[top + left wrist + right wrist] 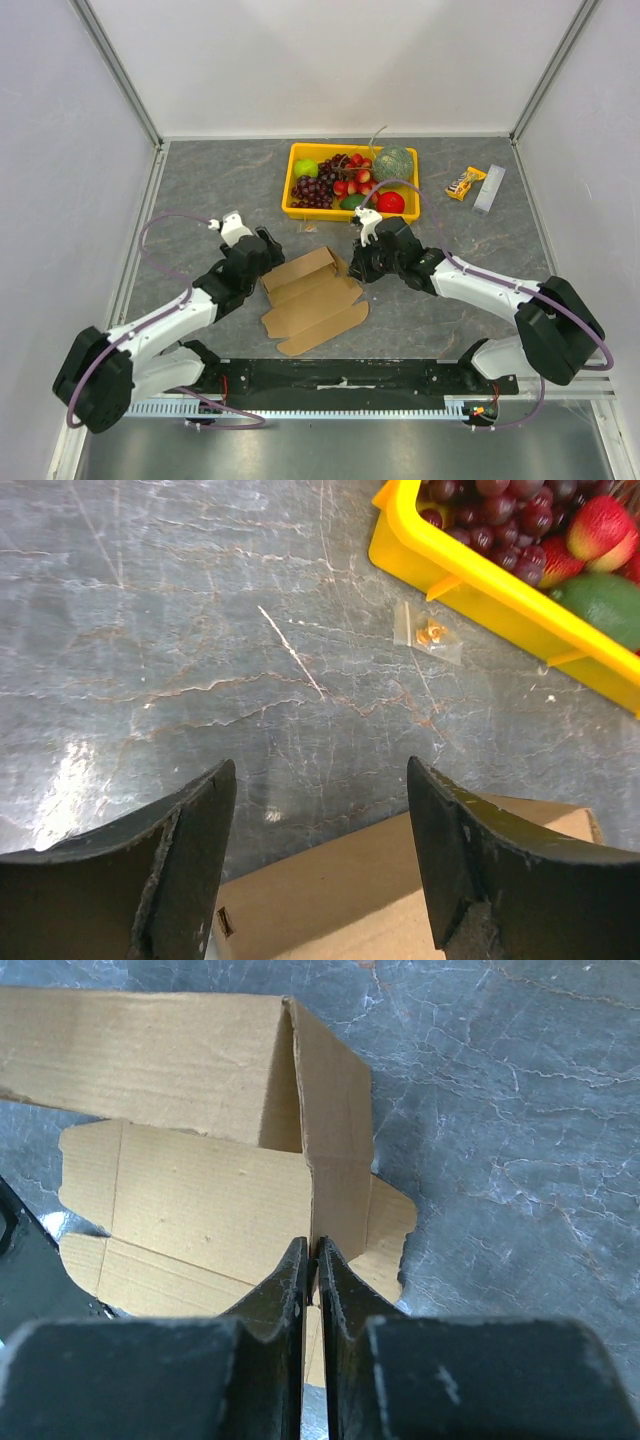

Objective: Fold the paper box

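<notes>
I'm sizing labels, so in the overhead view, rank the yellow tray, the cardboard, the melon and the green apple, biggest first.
1. Yellow tray and cardboard: they look about alike, so not ranked.
2. Melon.
3. Green apple.

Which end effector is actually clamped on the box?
The right end effector: it is pinched shut on an upright wall of the paper box. The left end effector stands wide open at the box's edge, holding nothing.
</notes>
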Controlling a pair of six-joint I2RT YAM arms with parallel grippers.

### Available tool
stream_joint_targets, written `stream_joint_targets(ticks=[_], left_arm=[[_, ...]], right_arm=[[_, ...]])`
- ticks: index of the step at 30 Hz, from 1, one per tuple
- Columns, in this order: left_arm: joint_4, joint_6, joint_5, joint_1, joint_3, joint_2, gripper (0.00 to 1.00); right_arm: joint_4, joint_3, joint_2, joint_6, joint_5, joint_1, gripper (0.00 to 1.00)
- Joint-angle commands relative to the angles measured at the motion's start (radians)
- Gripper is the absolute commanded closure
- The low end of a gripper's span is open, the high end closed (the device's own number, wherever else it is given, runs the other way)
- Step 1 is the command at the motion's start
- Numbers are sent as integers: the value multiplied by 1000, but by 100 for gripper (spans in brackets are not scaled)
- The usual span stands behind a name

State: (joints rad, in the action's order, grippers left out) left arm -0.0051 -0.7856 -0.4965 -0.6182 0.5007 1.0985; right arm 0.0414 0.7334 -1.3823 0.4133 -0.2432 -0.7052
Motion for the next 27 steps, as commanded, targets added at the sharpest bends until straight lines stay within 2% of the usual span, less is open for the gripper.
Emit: stream_joint_targets(ticks=[1, 10, 18, 27], left_arm=[[-153, -138, -92, 3, -10, -121, 24], [-297, -256, -51, 3, -14, -173, 23], [-305, -337, -10, -14, -44, -177, 24], [-303, -376, -37, -49, -27, -120, 24]], right_arm=[[-34, 1, 32, 30, 30, -2, 87], [-64, -9, 34, 44, 2, -5, 87], [-113, -35, 32, 82, -30, -17, 87], [-139, -40, 23, 94, -63, -43, 78]])
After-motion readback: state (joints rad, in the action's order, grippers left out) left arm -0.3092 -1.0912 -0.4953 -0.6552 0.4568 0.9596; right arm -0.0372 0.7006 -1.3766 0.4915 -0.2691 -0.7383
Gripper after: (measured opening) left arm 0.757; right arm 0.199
